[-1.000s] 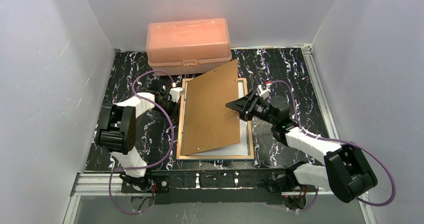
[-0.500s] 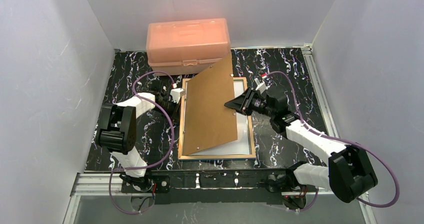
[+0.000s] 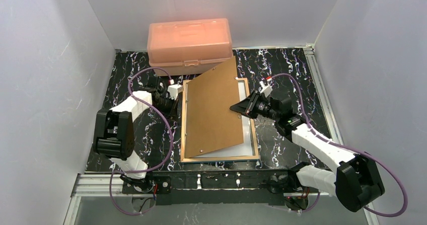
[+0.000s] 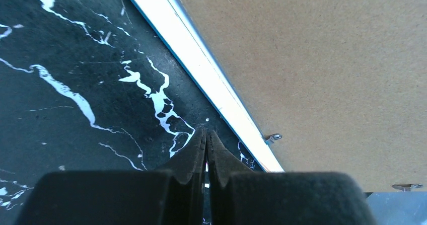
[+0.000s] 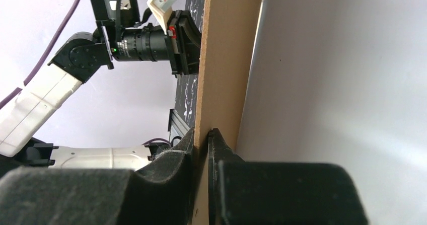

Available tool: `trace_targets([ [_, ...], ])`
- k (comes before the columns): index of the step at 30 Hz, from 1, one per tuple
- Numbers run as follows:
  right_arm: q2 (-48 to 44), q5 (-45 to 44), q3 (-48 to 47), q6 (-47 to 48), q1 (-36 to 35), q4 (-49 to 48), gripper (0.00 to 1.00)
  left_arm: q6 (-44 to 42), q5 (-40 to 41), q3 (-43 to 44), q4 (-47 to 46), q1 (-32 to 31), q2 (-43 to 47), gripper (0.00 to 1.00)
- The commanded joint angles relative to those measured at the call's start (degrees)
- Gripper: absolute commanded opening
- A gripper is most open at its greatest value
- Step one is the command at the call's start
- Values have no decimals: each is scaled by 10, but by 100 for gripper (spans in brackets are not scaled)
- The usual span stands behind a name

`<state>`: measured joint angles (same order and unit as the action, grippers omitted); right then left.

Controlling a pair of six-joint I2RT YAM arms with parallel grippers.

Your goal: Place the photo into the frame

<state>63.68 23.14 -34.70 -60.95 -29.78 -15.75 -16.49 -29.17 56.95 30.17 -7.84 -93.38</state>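
Clamps backing board point(image 3: 211, 109) by right edge in right gripper point(image 3: 235, 107), tilted over frame point(image 3: 220, 158) at picture centre, with photo point(image 3: 246, 137), white back up, apparently seated inside. Holds left gripper point(image 4: 206, 134) pinched closed, empty, left of frame. Next, likely: lower board squarely.

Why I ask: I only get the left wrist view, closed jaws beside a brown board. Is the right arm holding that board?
Observer: Yes. The right gripper has its jaws shut on the right edge of the backing board.
Operator: Is the board lying flat?
Observer: No, it slants. Its right side is raised and its left edge is down near the left rim of the frame.
Operator: Anything under it?
Observer: A white surface shows inside the frame, with no printed image visible on it.
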Motion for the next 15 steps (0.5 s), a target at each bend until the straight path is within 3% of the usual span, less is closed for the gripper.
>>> trace_targets([
  [1, -44, 9, -22, -6, -1, -86, 1, 1, -13, 35, 42, 10, 38, 0],
  [10, -78, 20, -43, -3, 12, -96, 1, 5, -8, 117, 121, 46, 74, 0],
  [15, -89, 19, -35, -4, 12, -107, 1, 6, -6, 115, 133, 51, 81, 0],
])
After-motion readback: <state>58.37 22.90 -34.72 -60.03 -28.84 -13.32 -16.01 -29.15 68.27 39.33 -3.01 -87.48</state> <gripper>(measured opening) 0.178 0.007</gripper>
